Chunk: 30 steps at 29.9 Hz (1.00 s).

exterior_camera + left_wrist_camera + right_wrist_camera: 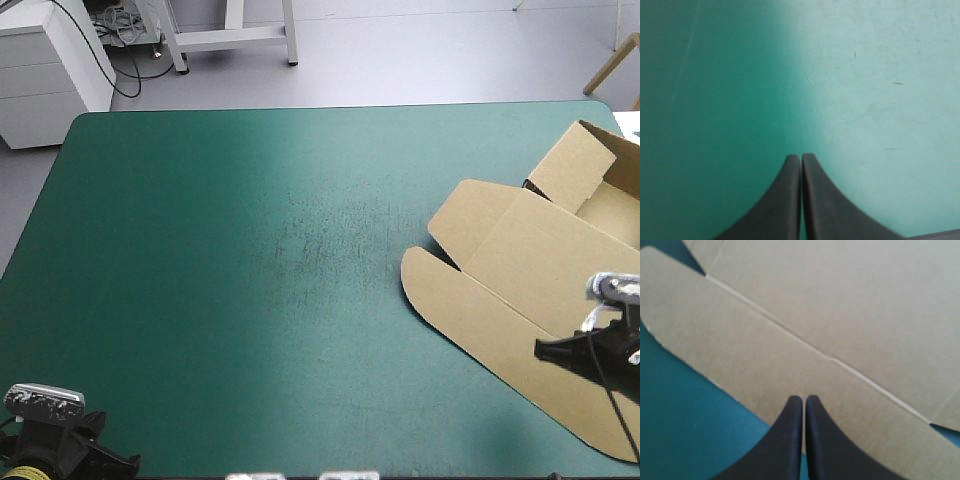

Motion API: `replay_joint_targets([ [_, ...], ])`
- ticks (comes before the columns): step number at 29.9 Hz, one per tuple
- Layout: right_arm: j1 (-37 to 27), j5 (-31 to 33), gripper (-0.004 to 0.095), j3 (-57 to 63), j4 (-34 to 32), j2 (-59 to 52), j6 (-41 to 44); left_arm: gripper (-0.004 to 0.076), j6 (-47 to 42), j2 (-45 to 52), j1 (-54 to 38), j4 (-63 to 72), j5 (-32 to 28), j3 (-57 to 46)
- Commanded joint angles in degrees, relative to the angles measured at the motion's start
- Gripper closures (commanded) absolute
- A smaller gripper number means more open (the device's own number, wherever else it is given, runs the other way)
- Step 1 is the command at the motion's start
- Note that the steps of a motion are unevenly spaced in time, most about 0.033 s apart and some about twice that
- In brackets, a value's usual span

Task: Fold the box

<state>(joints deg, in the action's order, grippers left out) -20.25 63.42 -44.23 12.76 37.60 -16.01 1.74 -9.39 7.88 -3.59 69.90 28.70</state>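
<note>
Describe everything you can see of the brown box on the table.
The box is a cut sheet of plain brown board on the right side of the teal-green table. Its near panels lie flat, with rounded flap corners and pressed creases; at the far end a wall stands raised. The right gripper, fingers shut, hangs over its near flap; contact cannot be told.

so the box [520, 290] is a brown cut board sheet, mostly lying flat and opened out on the right side of the teal-green cover [250, 250], close to the right edge. Its rounded flaps [450, 225] point toward the table's middle, and at the far end one wall [572, 165] stands raised
</note>
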Motion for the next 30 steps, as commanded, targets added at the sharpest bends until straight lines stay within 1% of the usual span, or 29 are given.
replay_joint_targets([
  [1,4.44,-3.09,0.0908,3.74,0.55,-5.12,-2.35,0.0734,-0.17,-0.78,0.08,0.1,-3.14,1.25],
  [8,9.6,-1.23,0.0908,9.72,0.76,-14.07,-4.46,0.0734,-0.17,-0.78,0.08,0.1,-3.14,1.25],
  [17,9.9,-0.84,0.0908,9.52,0.09,-21.49,-4.5,0.0734,-0.17,-0.78,0.08,0.1,-3.14,1.25],
  [23,9.9,-1.79,0.0927,9.52,0.09,-22.26,-4.51,0.0734,-0.17,-0.78,0.08,0.1,-3.14,1.25],
  [30,9.9,-1.79,0.0927,9.52,0.09,-22.26,-4.51,0.0734,0.05,-0.78,0.08,0.1,-3.62,1.25],
])
